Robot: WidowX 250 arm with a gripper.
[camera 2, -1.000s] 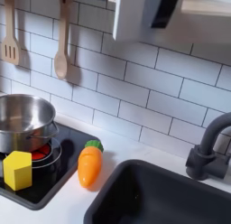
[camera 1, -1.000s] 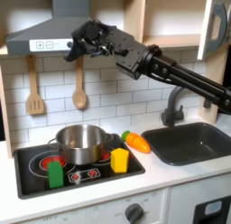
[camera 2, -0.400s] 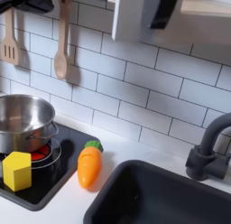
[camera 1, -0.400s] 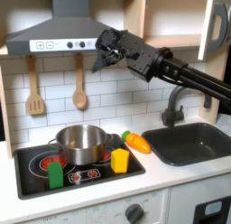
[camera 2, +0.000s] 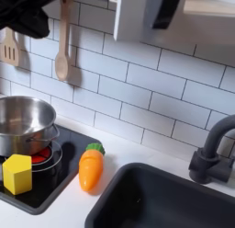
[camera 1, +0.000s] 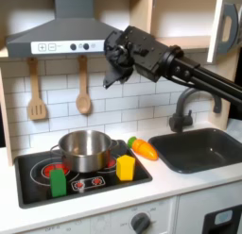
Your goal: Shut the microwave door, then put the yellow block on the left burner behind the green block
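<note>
First exterior view, black fingers point(camera 1: 112, 68) state unclear, chunky yellow block point(camera 1: 125, 167), upright green block point(camera 1: 59, 182), shiny steel pot point(camera 1: 85, 149).

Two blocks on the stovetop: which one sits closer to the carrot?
The yellow block, at the cooktop's front right in the first exterior view, next to the carrot. The green block stands further left.

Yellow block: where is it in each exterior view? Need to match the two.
First exterior view: yellow block on the cooktop's front right, near the carrot.
Second exterior view: yellow block at bottom left, on the cooktop.
Shared landmark: the steel pot behind it.
</note>
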